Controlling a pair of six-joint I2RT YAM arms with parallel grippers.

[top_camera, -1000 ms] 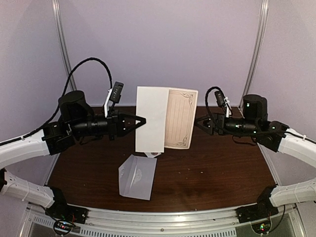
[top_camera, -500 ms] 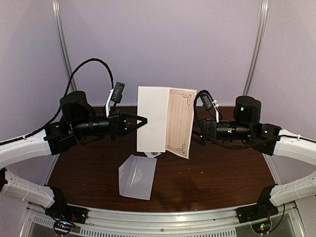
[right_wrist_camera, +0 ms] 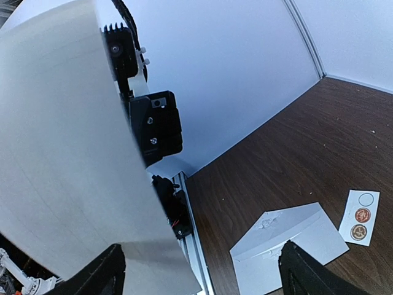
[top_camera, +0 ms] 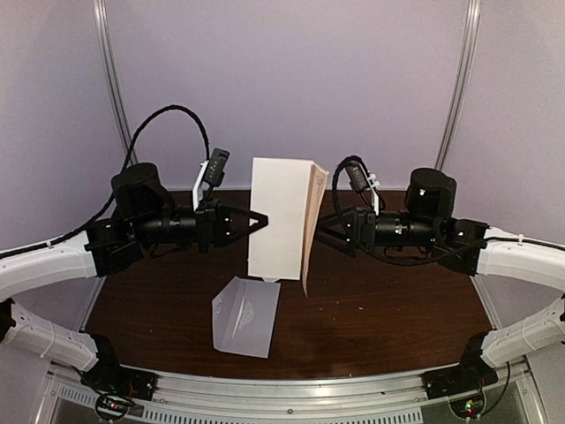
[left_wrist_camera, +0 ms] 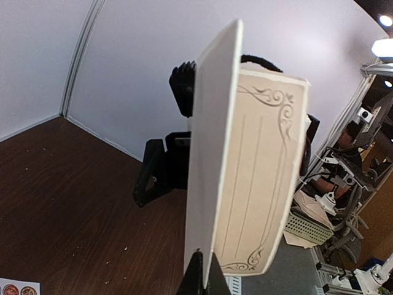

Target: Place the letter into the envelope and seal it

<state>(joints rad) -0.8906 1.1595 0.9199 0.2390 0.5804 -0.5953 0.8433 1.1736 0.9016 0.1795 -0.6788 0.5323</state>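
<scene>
The letter (top_camera: 278,216), a cream sheet with ruled lines and corner scrolls, stands upright in the air above the table, folded partway along its middle. My left gripper (top_camera: 263,217) is shut on its left edge; the wrist view shows the pinch on the letter (left_wrist_camera: 239,160) at the gripper (left_wrist_camera: 204,270). My right gripper (top_camera: 320,231) is open against the right half, which has swung back. The letter (right_wrist_camera: 67,153) fills the left of the right wrist view, beside the gripper (right_wrist_camera: 199,258). The pale envelope (top_camera: 245,315) lies flat on the table below, also seen as the envelope (right_wrist_camera: 288,243).
A small white strip with round stickers (right_wrist_camera: 359,216) lies on the dark wooden table (top_camera: 388,309) just beyond the envelope. Its corner, the strip (left_wrist_camera: 15,287), shows in the left wrist view. Purple walls close in the back and sides.
My right gripper has moved left against the letter's right half, swinging it back toward the left half. The left gripper has kept its pinch and shifted slightly right.
</scene>
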